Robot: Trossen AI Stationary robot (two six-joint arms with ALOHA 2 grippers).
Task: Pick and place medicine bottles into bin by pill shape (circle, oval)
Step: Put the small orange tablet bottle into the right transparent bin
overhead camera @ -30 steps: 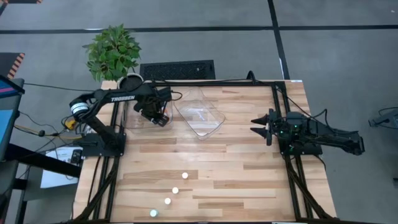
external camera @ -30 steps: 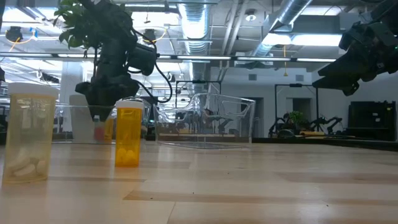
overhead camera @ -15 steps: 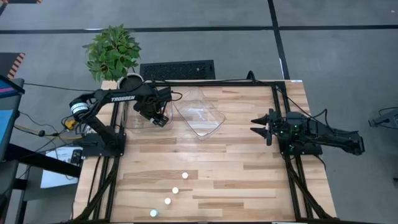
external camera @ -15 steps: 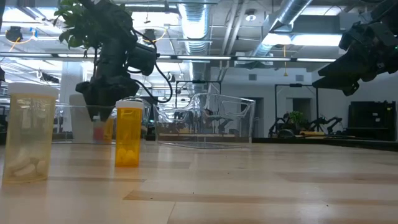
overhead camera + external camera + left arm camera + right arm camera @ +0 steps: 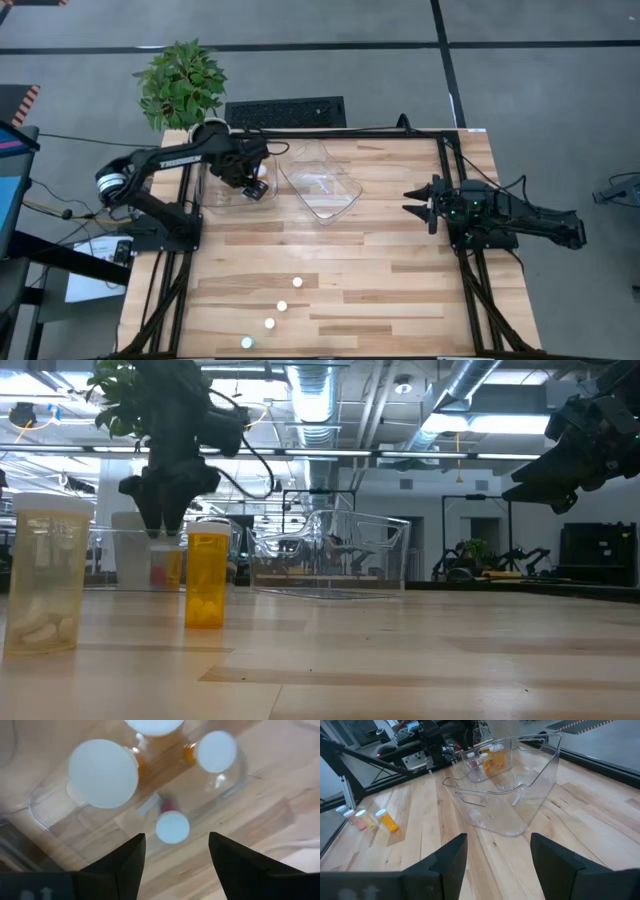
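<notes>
Several amber bottles with white caps [image 5: 282, 306] stand upright in a slanting row on the table near its front edge; two of them show close up in the low view [image 5: 206, 576]. More bottles [image 5: 102, 772] stand upright inside the left clear tub [image 5: 215, 185]. My left gripper [image 5: 176, 837] hangs open and empty above that tub, over a small white cap [image 5: 172, 826]; it also shows in the high view [image 5: 258, 188]. My right gripper [image 5: 410, 205] waits open and empty above the table's right side.
A second clear tub [image 5: 322, 180], which looks empty, stands right of the first, at the far middle of the table. A potted plant [image 5: 182, 85] and a black keyboard [image 5: 285, 110] lie beyond the far edge. Bare wood lies between the tubs and the row of bottles.
My left gripper has risen a little above the left tub. The bottles on the table have kept still.
</notes>
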